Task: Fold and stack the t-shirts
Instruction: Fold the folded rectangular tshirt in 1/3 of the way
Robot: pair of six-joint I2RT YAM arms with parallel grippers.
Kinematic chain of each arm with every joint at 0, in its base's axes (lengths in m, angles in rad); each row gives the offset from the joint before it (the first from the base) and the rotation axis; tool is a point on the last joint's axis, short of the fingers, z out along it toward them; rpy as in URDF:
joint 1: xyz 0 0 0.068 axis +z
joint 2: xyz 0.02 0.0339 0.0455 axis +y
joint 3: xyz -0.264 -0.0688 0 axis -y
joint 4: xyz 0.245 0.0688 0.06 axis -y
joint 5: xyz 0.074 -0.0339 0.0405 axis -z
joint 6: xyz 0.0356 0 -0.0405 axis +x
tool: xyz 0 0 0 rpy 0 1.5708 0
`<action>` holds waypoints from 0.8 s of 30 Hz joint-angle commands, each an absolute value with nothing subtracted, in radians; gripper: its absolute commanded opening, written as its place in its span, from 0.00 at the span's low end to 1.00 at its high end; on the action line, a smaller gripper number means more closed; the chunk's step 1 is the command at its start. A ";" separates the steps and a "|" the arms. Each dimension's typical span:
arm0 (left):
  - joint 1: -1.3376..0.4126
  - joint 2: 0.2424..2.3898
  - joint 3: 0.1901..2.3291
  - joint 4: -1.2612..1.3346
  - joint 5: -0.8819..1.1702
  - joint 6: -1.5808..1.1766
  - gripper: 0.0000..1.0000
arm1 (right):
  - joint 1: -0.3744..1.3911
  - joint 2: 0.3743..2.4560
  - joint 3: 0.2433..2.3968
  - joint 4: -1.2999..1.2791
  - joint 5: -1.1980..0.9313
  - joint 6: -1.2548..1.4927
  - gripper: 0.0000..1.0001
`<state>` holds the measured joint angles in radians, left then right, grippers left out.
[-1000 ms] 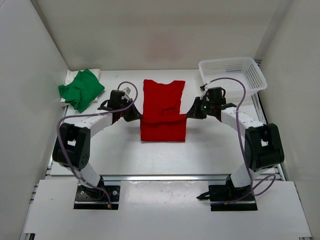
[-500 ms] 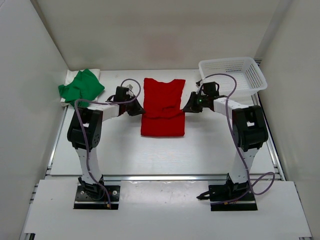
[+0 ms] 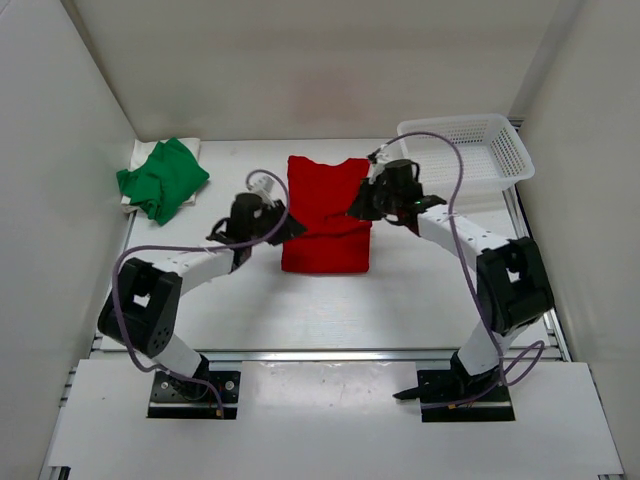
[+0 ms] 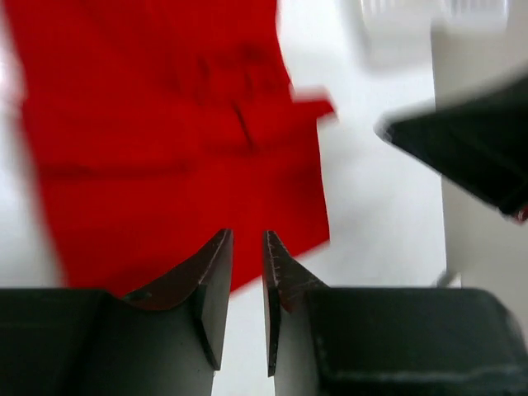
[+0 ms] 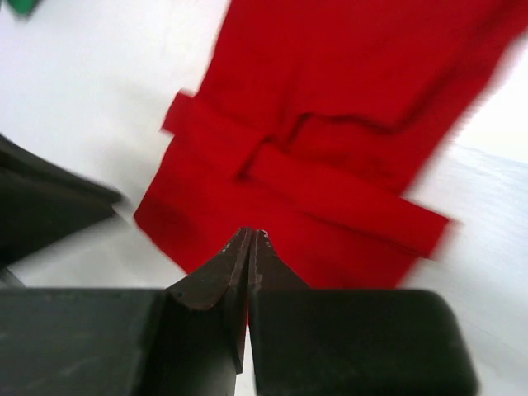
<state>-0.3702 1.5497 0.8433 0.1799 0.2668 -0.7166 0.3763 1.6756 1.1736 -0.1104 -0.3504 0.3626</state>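
— Red soft-cloth short-sleeved t-shirt (image 3: 325,215): where does it lie from your fingers?

— Between my two sets of them, flat on the white table (image 3: 420,290). Its sides are turned in so it makes a narrow strip, with a creased band across the middle. My left gripper (image 3: 287,226) is at its left edge, beside the lower half. My right gripper (image 3: 356,208) is at its right edge, a little farther up. Seen from either wrist, the red cloth spreads out just ahead of my tips.

— Are you holding it?

— My left fingers (image 4: 216,272) are slightly parted, with only a thin gap and nothing in it. My right fingers (image 5: 227,272) are pressed together, and I see no cloth caught between them. Whether either set of tips touches the shirt, I cannot tell.

— And the other shirts?

— A bright green cloth t-shirt (image 3: 160,178) lies bunched up, well apart from my left fingers on their outer side, towards the far corner. It sits on a cream-white cloth (image 3: 137,152), of which only an edge shows.

— Anything near your right fingers?

— A white plastic mesh basket (image 3: 510,160) stands near them, on their outer side and farther back.
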 commanded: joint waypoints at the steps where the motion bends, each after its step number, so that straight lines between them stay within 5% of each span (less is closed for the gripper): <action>1: -0.469 1.600 0.735 0.279 0.265 -0.761 0.32 | 0.460 1.764 1.141 -0.048 -0.368 0.338 0.00; 24: -0.511 1.625 0.503 0.362 0.271 -0.738 0.30 | 0.494 2.115 1.376 0.161 -0.155 0.380 0.00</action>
